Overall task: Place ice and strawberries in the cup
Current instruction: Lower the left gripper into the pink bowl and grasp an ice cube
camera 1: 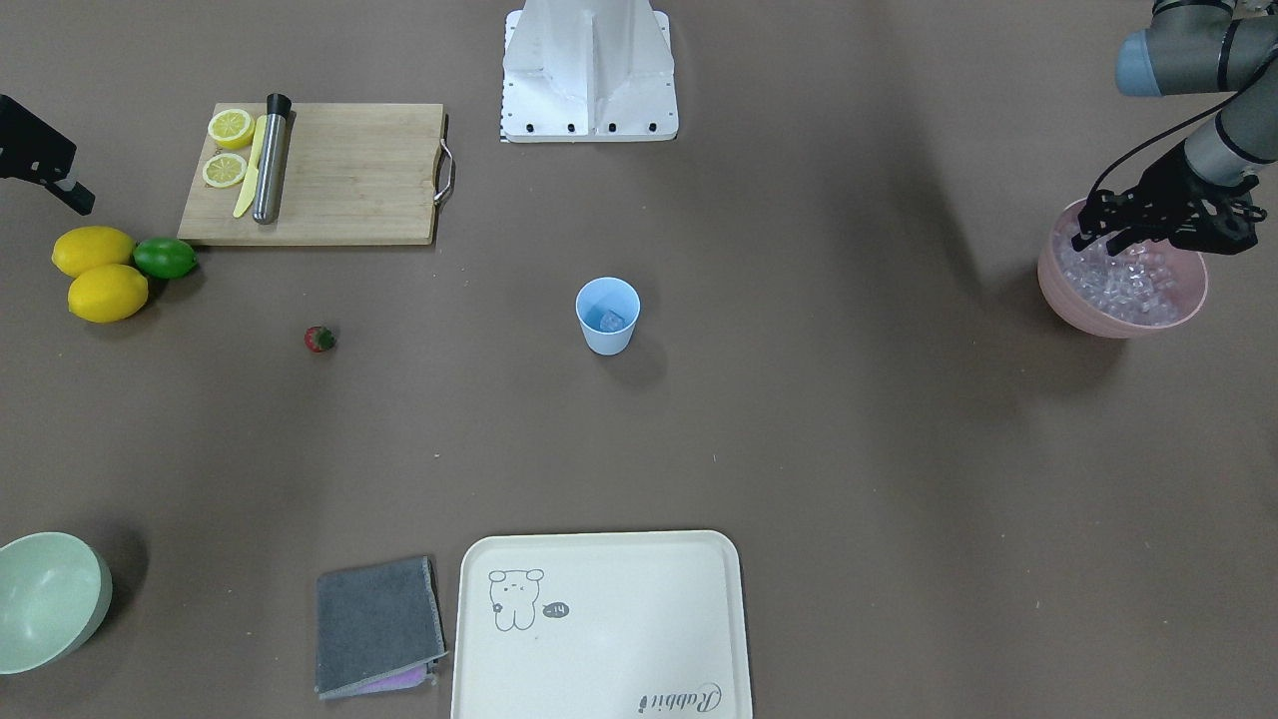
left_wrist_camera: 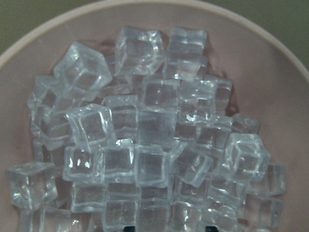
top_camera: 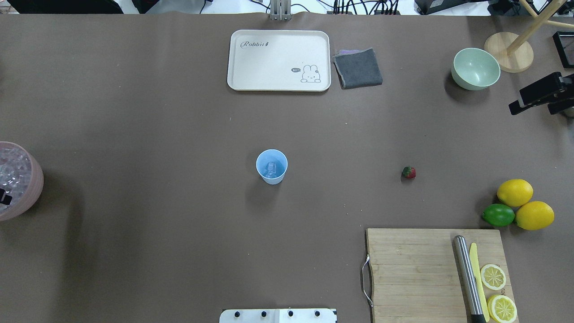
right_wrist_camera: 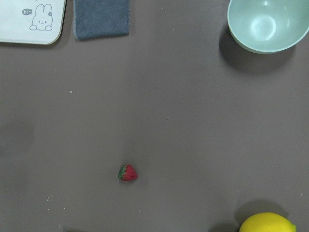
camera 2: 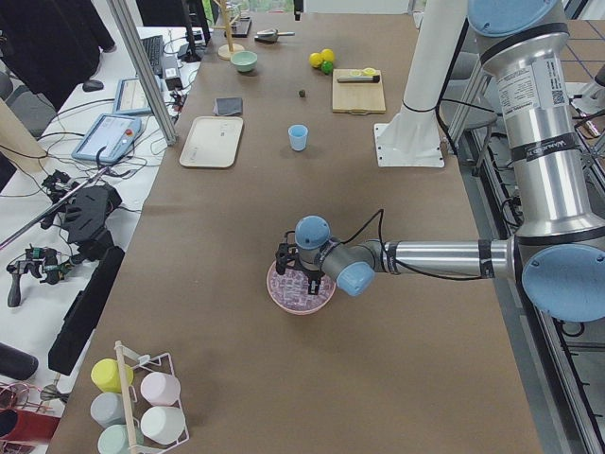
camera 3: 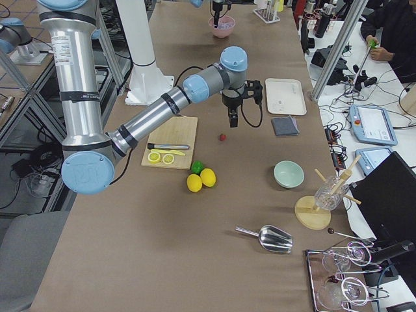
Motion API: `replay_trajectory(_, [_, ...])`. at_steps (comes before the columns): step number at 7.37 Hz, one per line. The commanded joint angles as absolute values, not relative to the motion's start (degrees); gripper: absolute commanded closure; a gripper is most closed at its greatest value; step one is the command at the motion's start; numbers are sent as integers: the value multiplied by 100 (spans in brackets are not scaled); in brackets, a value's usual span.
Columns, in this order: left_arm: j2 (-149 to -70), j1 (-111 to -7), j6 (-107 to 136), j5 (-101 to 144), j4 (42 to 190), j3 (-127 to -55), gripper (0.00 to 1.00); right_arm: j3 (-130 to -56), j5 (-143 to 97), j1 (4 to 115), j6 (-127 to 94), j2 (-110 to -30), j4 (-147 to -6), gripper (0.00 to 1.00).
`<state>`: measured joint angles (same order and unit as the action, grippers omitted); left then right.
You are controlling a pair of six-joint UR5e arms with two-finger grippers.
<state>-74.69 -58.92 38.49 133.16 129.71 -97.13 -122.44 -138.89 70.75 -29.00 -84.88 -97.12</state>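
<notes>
The light blue cup point(camera 1: 607, 315) point(top_camera: 271, 167) stands upright mid-table with one ice cube in its bottom. More ice point(camera 1: 1123, 285) point(left_wrist_camera: 154, 125) fills a pink bowl point(camera 1: 1048, 280) point(top_camera: 36, 179) at the table's left end. My left gripper point(camera 1: 1098, 245) is open just above that ice, and its dark fingertips point(left_wrist_camera: 128, 228) only edge into the left wrist view. A small red strawberry point(camera 1: 319, 340) point(top_camera: 408, 172) point(right_wrist_camera: 128, 173) lies on the table right of the cup. High above the table's right side, my right gripper point(top_camera: 515, 104) point(camera 1: 70, 190) is open and holds nothing.
A wooden cutting board point(top_camera: 417, 273) carries lemon halves, a yellow knife and a steel rod. Two lemons point(top_camera: 524, 204) and a lime point(top_camera: 497, 215) lie beside it. At the far edge are a pale green bowl point(top_camera: 476, 68), a grey cloth point(top_camera: 357, 68) and a cream tray point(top_camera: 278, 60).
</notes>
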Motion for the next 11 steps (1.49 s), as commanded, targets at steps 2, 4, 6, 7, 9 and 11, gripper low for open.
replay_trajectory(2, [-7462, -5880, 3823, 13342, 12955, -9773, 100, -12270, -13913, 7075, -3005, -8508, -9712, 0])
replay_trajectory(4, [-7549, -5950, 3753, 13735, 12920, -9738, 100, -12261, -13931, 7058, -3041, -8508, -9712, 0])
replay_trajectory(6, [-7750, -6020, 3744, 13921, 12728, -9738, 100, -12235, -13931, 7031, -3041, -8517, -9703, 0])
replay_trajectory(7, [-8091, -6255, 3396, 13931, 12178, -9738, 100, -12226, -13939, 7023, -3041, -8517, -9703, 0])
replay_trajectory(9, [-8725, -7036, 1923, 13922, 10433, -9878, 100, -12234, -13957, 6987, -3041, -8578, -9703, 0])
replay_trajectory(11, [-9513, -7172, 1591, 13887, 8946, -10299, 100, -12234, -13966, 6970, -3041, -8604, -9703, 0])
